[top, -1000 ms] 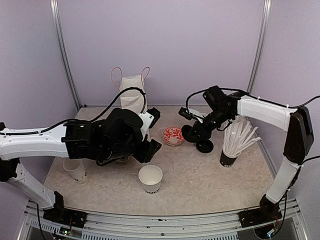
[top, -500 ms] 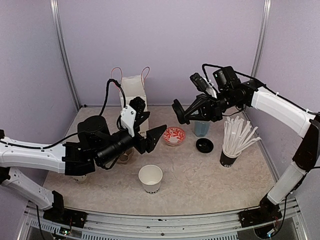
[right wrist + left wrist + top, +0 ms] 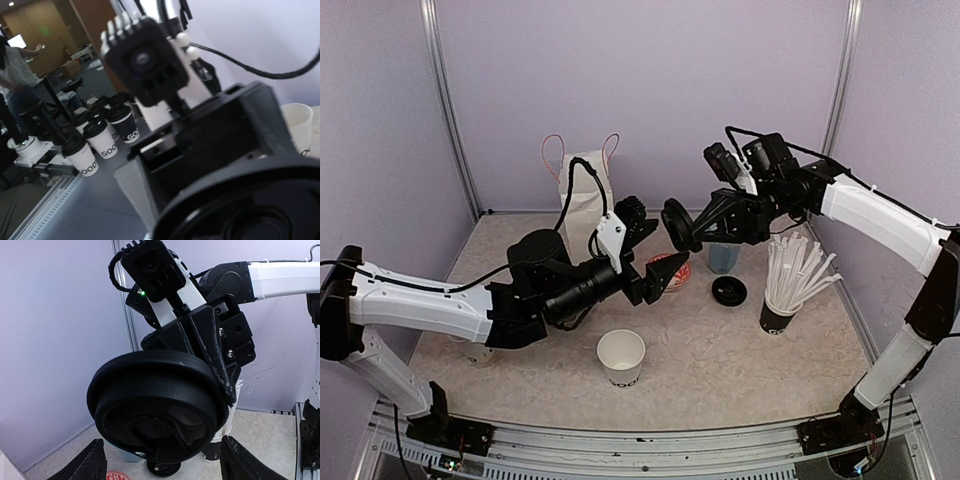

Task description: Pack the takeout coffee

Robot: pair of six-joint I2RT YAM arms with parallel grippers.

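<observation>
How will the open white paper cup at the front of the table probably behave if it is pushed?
The white paper cup looks empty inside, so it is probably light and may slide or tip easily. With no lid on, its thin rim would likely squash under a firm squeeze.

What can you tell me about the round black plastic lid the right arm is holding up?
The round black plastic lid is matte, with a raised rim and a moulded sip tab on its recessed face. It is held on edge in mid-air, pinched at its rim by the shut right tool. Its face is turned toward the open left tool, which appears not to touch it.
</observation>
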